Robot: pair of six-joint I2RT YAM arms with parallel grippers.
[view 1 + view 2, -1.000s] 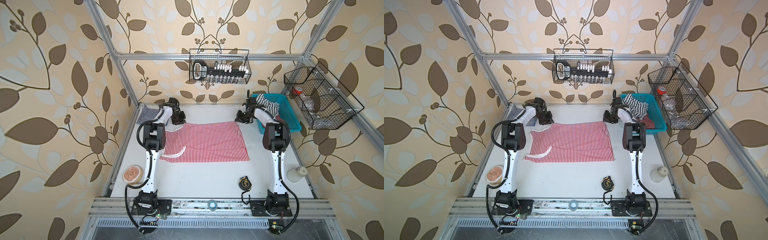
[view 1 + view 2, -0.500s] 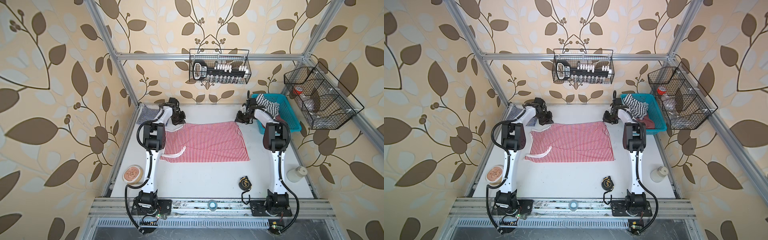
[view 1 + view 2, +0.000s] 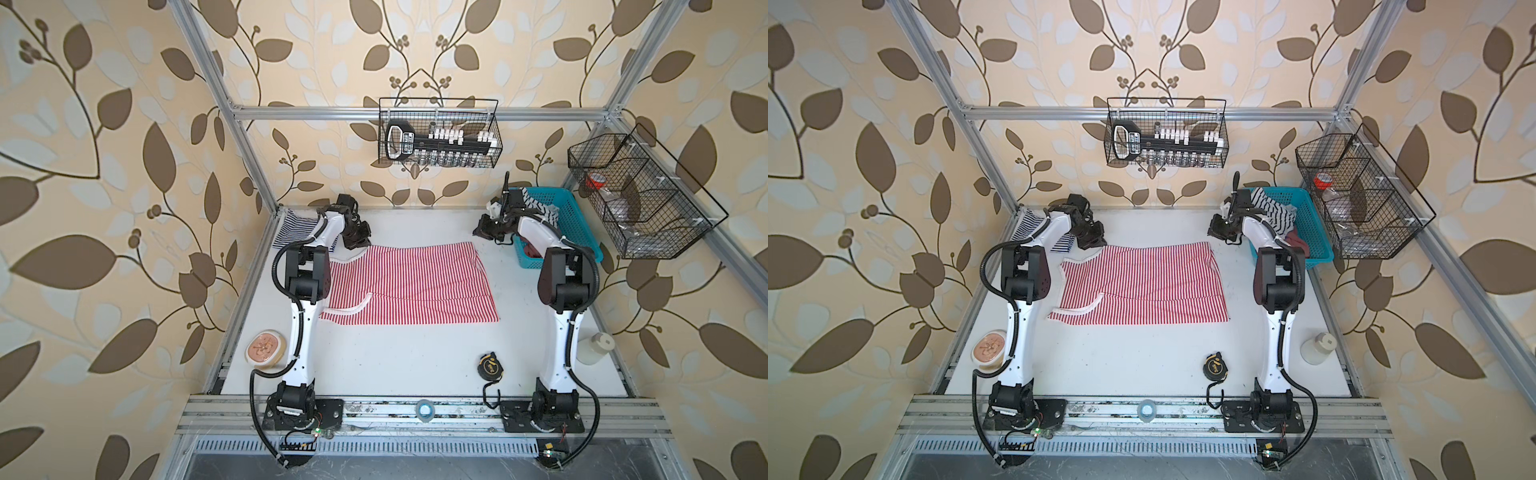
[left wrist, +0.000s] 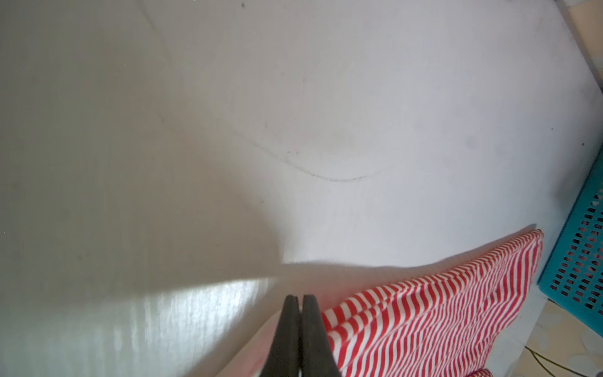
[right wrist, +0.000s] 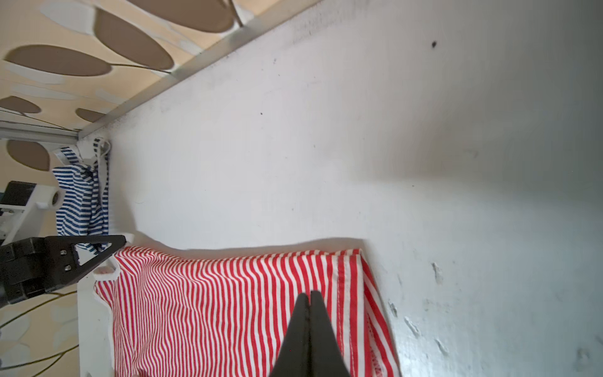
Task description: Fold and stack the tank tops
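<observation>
White tabletop (image 3: 395, 357) holds the red-and-white tank top (image 3: 415, 282); I see left gripper (image 4: 296, 297) and right gripper (image 5: 308, 292) pinched closed at its far edge.

Soft cloth: red-striped tank top (image 3: 411, 282); matt, scuffed white table (image 3: 395, 357).

Spread tank top (image 3: 409, 282) lies central on the table (image 3: 395, 361) — second tank top (image 3: 291, 230) far-left, basket (image 3: 582, 237) far-right.

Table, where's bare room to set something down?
Widest: the table strip between the red-striped tank top and the front rail, bordered by round tin and tape measure. Also the far strip behind that top. Crowded: far corners, with navy-striped tank top and teal basket.
</observation>
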